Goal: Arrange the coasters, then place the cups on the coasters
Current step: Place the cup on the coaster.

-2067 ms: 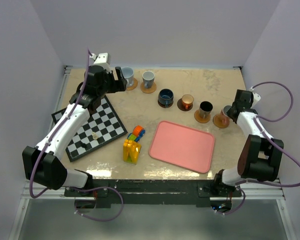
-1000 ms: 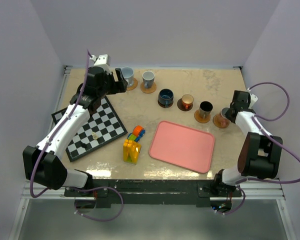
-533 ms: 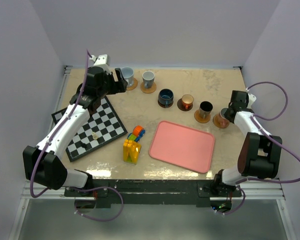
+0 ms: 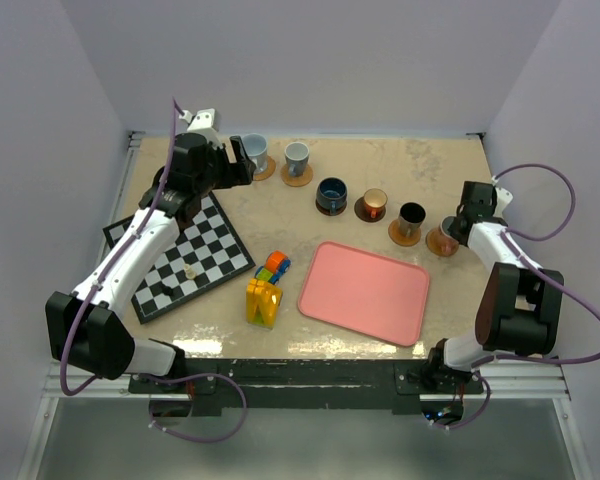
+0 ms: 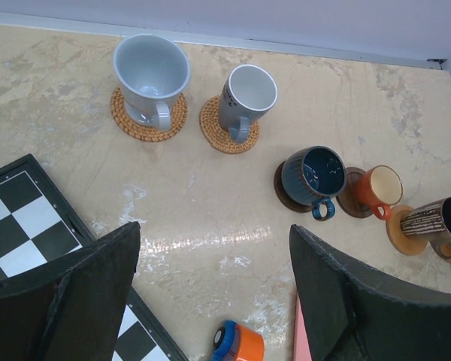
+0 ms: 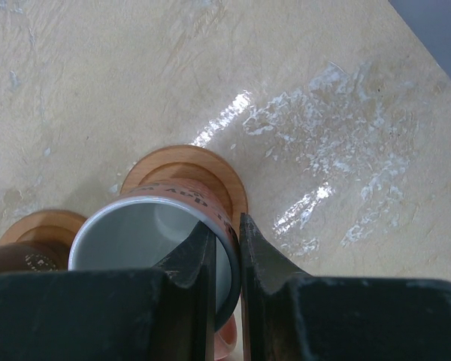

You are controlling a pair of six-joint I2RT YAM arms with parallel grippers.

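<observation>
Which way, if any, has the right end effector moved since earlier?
Yes: the right end effector, shut on the copper-brown cup, edged left from the table's right edge.

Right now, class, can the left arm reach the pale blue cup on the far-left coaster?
Probably yes: the left arm hovers beside the pale blue cup, jaws open, nothing standing between them.

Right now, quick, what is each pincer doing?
Left pincer: open, holding nothing.
Right pincer: closed on the rim of the copper-brown cup, over a coaster.
</observation>
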